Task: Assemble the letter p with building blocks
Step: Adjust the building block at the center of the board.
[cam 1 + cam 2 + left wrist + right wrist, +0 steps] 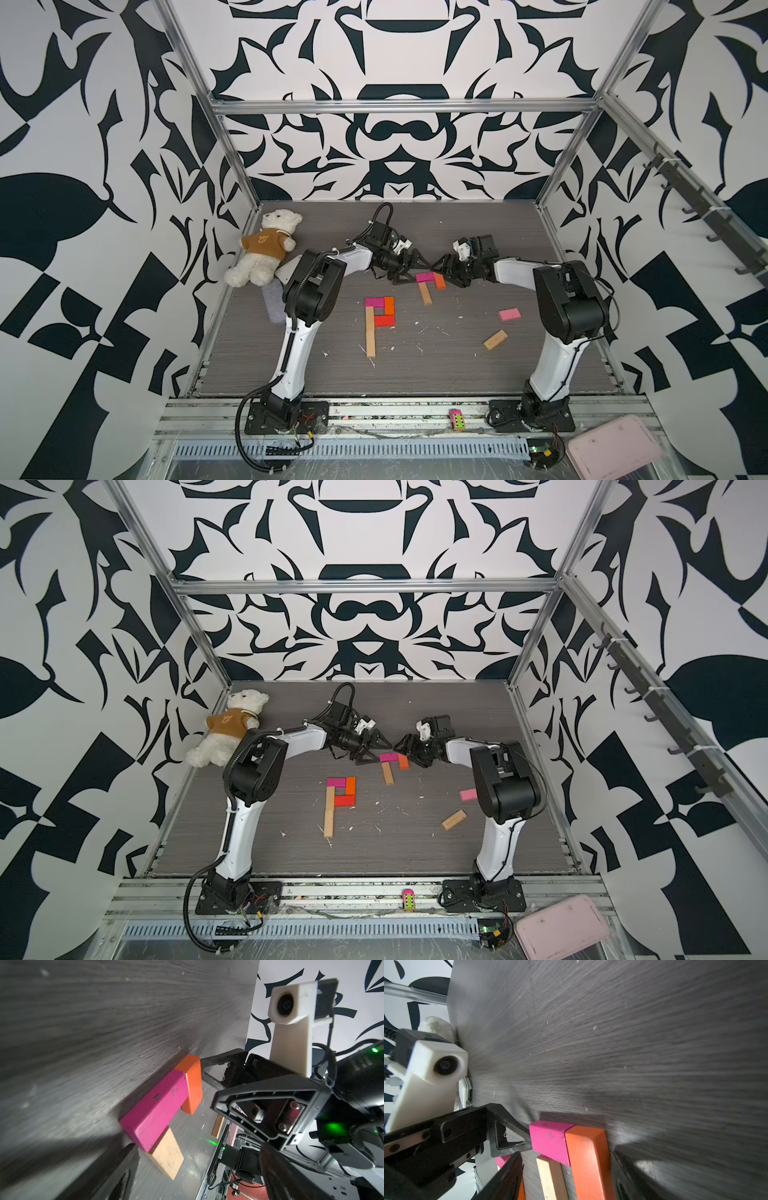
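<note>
Nearest, at mid-bench [457, 374], five building blocks [370, 340], flat matte-painted wooden bars, already form a letter P [384, 321]. A loose tan bar [495, 339] and a light pink bar [509, 314] lie apart to its right, seemingly in reserve. Farther back, a magenta bar [424, 276], an orange bar [439, 281] and a short tan bar [424, 293] meet at square corners; the left end effector [410, 270], released, rests one tip against the magenta end, and the right end effector [445, 274], released, rests one tip against the orange bar's outer side, apparently to square the joints.
</note>
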You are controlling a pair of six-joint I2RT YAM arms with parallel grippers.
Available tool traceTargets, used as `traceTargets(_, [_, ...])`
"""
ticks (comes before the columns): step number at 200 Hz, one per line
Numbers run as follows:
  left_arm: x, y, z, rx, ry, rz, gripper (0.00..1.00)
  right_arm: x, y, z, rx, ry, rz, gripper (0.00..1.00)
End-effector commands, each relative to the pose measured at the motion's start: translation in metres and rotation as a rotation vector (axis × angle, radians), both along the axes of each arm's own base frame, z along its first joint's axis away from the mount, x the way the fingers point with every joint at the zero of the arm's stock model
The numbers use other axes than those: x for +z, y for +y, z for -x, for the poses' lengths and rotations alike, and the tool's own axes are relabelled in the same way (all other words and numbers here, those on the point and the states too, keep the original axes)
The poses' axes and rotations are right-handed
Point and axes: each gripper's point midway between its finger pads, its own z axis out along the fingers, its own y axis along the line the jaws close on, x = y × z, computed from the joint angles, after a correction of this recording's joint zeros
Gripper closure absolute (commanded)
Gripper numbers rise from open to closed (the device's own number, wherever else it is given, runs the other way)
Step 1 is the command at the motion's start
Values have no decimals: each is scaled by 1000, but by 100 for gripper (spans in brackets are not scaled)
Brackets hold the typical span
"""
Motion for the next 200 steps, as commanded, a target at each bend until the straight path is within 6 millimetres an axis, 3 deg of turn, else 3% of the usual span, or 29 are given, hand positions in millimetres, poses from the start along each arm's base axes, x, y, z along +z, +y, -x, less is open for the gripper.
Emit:
traceTargets(1, [-13, -1, 8, -13, 32, 0, 6, -27, -3, 23, -1, 121, 34, 30])
traceTargets(94, [-15, 3, 11, -1, 32, -6, 7, -28, -9, 23, -12, 120, 70, 30])
traceTargets(125, [-3, 6, 12, 8, 5, -7, 7, -26, -7, 23, -8, 116, 65, 30])
traceTargets(161, [27, 10, 13, 6, -65, -9, 7, -10, -7, 16, -1, 74, 62, 29])
traceTargets(200, [85, 18, 17, 3, -188, 6, 7, 14, -5, 7, 9, 36, 56, 28])
